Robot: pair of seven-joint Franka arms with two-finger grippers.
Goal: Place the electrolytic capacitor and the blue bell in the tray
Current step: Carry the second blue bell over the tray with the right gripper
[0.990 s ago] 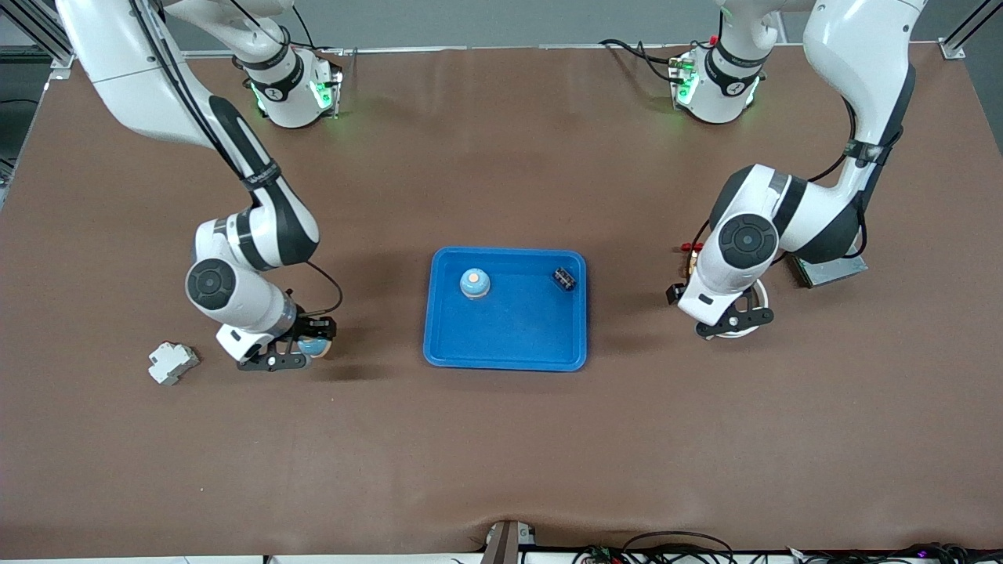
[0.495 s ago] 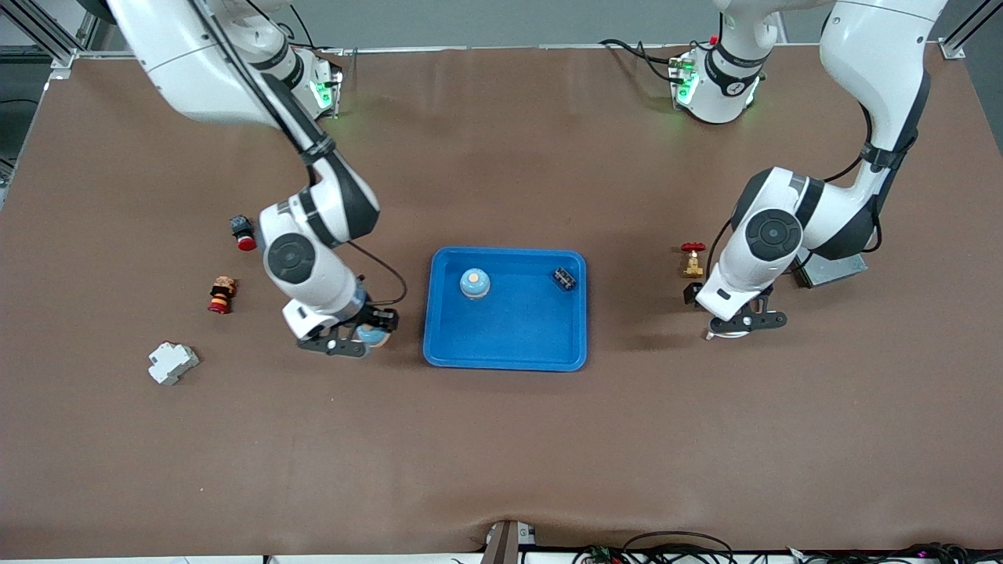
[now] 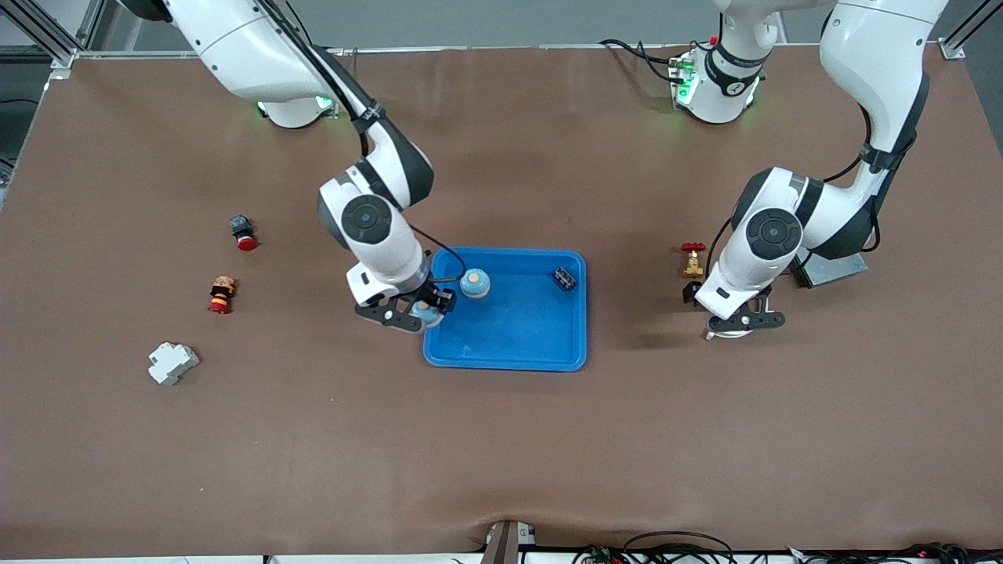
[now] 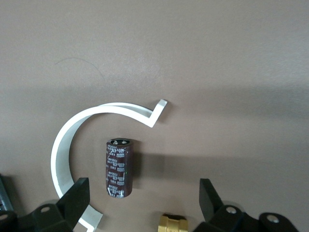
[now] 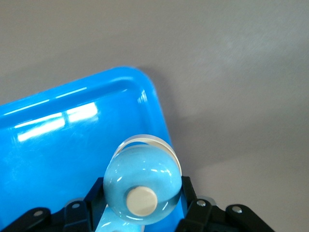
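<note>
Right wrist view has the right gripper (image 5: 140,212) clamped on the round pale-blue bell with a cream button (image 5: 141,186), hanging over the rim of the shallow bright-blue plastic tray (image 5: 58,145). I'd carry it further in before releasing. Button faces up.

Left gripper (image 4: 142,200) waits wide open, empty, over the dark cylindrical electrolytic capacitor (image 4: 119,167), which lies flat on the brown table (image 4: 217,63), its long axis crosswise to the jaw gap.

The front camera looked down from high across the table (image 3: 501,470), facing my bases. My right wrist camera stared close down past my fingers at the tray (image 5: 58,145) rim, which the front view also showed. My left wrist camera hung low over the capacitor on the tabletop toward the left arm's end.
</note>
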